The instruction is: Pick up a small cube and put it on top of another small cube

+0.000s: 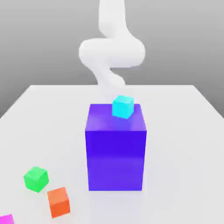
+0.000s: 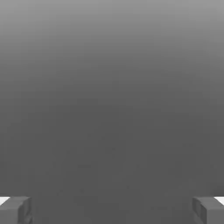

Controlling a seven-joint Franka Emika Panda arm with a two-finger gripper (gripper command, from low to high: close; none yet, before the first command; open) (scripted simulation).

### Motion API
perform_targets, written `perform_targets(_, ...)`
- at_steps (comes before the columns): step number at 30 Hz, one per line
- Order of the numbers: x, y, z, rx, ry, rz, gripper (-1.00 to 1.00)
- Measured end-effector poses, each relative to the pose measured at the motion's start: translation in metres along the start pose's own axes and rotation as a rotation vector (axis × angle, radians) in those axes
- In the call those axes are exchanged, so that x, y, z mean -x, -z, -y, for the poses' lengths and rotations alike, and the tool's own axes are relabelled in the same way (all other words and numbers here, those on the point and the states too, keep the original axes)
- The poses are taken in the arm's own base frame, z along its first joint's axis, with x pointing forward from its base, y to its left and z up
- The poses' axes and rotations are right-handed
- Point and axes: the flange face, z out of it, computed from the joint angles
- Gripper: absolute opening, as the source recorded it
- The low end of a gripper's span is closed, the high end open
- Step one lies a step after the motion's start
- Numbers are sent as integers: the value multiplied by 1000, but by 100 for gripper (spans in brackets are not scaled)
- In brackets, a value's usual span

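Observation:
The small cube (image 1: pixel 6 219) is bright magenta and lies at the near corner of the table on the exterior view's left, cut off by the picture's edge. In the hand view my gripper (image 2: pixel 112 211) is open: its grey fingertips (image 2: pixel 15 210) stand far apart with nothing between them, facing plain grey background. My white arm (image 1: pixel 111 52) rises behind the tall blue block (image 1: pixel 115 151), far from the magenta cube.
A cyan cube (image 1: pixel 122 106) sits on top of the tall blue block in the middle of the white table (image 1: pixel 183 144). A green cube (image 1: pixel 36 179) and an orange cube (image 1: pixel 58 201) lie on the table near the magenta one.

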Motion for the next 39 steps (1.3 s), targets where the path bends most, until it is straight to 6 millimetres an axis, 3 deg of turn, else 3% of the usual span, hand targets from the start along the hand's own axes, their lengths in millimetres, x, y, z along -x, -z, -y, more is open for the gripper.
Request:
perform_targets(5, -29, -80, -14, 114, -172, 42, 0)
perform_targets(10, -52, -159, -42, 226, -342, 73, 0)
perform_targets(15, -69, -237, -85, 342, -514, 93, 0)
perform_targets(20, -82, -309, -146, 463, -698, 98, 0)
perform_targets(29, -66, -428, -268, 681, -997, 101, 0)
perform_targets(32, -53, -461, -316, 757, -1098, 93, 0)
perform_targets(36, -28, -507, -356, 780, -1128, 89, 0)
perform_targets(37, -23, -515, -362, 781, -1129, 89, -100)
perform_targets(39, -23, -515, -362, 781, -1129, 89, -100)
